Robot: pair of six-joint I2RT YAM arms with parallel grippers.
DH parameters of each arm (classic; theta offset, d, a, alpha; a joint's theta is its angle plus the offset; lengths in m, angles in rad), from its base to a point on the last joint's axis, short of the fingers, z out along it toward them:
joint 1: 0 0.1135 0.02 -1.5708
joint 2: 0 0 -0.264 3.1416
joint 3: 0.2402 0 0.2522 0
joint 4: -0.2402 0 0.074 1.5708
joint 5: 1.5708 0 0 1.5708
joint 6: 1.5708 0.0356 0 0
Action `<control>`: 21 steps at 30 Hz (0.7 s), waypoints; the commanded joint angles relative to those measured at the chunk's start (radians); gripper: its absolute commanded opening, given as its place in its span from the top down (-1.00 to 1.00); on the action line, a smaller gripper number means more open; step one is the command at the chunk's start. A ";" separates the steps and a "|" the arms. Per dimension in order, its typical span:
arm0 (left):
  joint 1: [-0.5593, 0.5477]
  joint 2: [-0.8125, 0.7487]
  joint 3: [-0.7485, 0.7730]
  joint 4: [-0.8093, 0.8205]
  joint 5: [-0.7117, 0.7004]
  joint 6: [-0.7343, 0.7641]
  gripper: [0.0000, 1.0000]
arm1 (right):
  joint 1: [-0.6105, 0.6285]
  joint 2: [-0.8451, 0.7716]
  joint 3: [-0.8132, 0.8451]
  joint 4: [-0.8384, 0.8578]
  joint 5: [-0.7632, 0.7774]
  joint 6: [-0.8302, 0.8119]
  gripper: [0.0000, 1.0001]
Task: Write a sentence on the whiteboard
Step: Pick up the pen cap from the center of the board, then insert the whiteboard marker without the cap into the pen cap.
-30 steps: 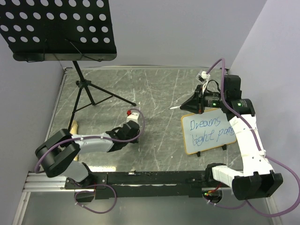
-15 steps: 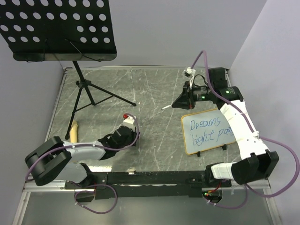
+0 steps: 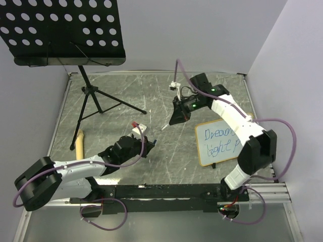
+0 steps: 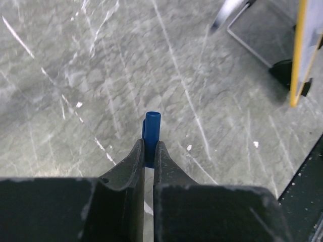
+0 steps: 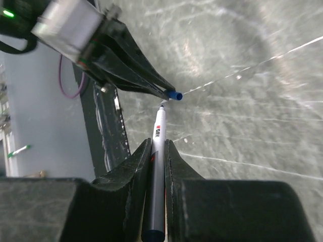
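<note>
Over the table (image 3: 116, 91), the right gripper (image 5: 157, 147) clamps the marker (image 5: 160, 128) and the left gripper (image 4: 149, 148) clamps its blue cap (image 4: 152, 123); misaligned, the tip could miss it.

The left hand (image 4: 149, 151) fills the bottom edge of the view, its two dark fingers (image 4: 132, 166) pressed together on a small blue cap (image 4: 152, 126). The cap stands up between the fingertips, open end pointing away from the hand. Beyond it lies the bench (image 4: 75, 75), grey and marbled, crossed by pale scratches. At the upper right the whiteboard (image 4: 301, 50) shows edge-on as a thin tan strip, tilted slightly, with a black foot (image 4: 287, 70) at its base on the bench. A dark rail (image 4: 308, 171) cuts across the lower right corner.
</note>
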 commanded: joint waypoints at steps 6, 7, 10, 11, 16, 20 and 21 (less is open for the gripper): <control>-0.006 -0.052 0.011 0.052 0.084 0.081 0.92 | 0.043 0.108 0.092 -0.100 -0.004 -0.071 1.00; -0.006 -0.052 0.011 0.053 0.092 0.087 0.92 | 0.045 0.114 0.099 -0.106 -0.005 -0.074 1.00; -0.006 -0.055 0.001 0.067 0.110 0.113 0.92 | 0.045 0.128 0.109 -0.126 -0.014 -0.085 1.00; -0.006 -0.058 -0.003 0.072 0.115 0.125 0.92 | 0.045 0.136 0.114 -0.133 -0.019 -0.091 1.00; -0.006 -0.081 -0.045 0.144 0.138 0.165 0.93 | 0.055 0.150 0.112 -0.169 -0.025 -0.118 1.00; -0.006 -0.088 -0.065 0.174 0.150 0.183 0.95 | 0.066 0.159 0.112 -0.187 -0.025 -0.134 1.00; -0.006 -0.088 -0.069 0.179 0.152 0.188 0.95 | 0.066 0.162 0.114 -0.190 -0.027 -0.138 1.00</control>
